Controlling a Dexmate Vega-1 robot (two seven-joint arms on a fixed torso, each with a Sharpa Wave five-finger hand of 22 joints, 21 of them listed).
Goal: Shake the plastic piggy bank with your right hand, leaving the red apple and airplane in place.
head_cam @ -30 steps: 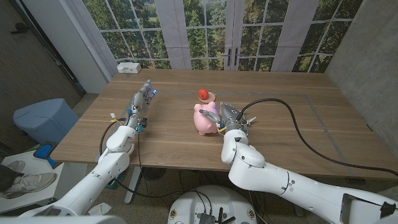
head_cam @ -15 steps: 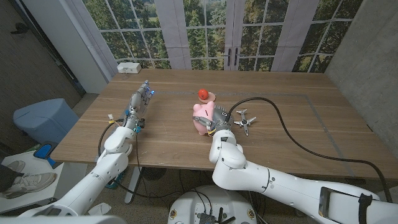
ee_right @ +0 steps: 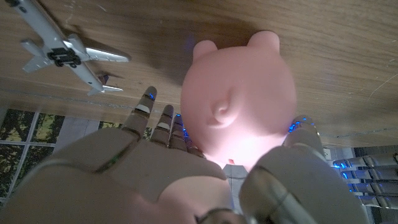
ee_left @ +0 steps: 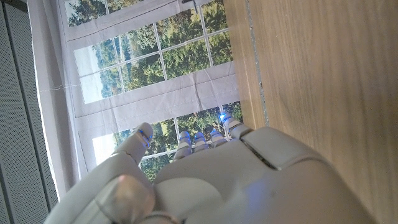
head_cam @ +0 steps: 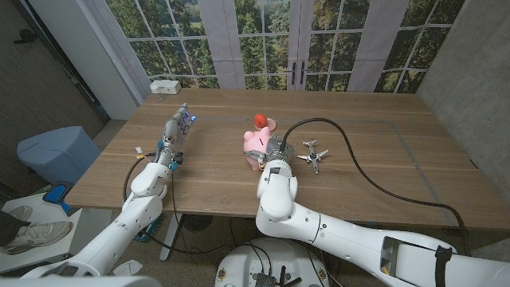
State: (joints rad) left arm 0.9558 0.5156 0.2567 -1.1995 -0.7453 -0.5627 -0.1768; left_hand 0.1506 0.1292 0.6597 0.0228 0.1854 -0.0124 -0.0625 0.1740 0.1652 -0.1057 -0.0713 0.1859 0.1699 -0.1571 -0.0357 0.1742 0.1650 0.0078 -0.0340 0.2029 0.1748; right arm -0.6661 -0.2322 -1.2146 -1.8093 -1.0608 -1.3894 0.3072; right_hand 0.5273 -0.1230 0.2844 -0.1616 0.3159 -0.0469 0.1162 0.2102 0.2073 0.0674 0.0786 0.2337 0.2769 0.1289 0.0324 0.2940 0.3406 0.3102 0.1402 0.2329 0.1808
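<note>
The right hand (ee_right: 186, 174) is around the pig (head_cam: 256, 148), still open by my reading. Next comes closing the hand on the pig, clear of the apple (head_cam: 260, 120) at 12 o'clock and the plane (head_cam: 311, 153) at 3. The left hand (head_cam: 175, 131) is wide open.

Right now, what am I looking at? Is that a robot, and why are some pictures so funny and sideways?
Yes, it is a robot with two white arms at a wooden table. The wide picture comes from a camera on its head. The two odd ones come from cameras on its wrists, so they look turned around. The right hand is open around a pink piggy bank; up close you see its rounded back between the fingers. Behind the piggy bank sits a red apple, and beside it lies a toy airplane. The left hand holds nothing.
</note>
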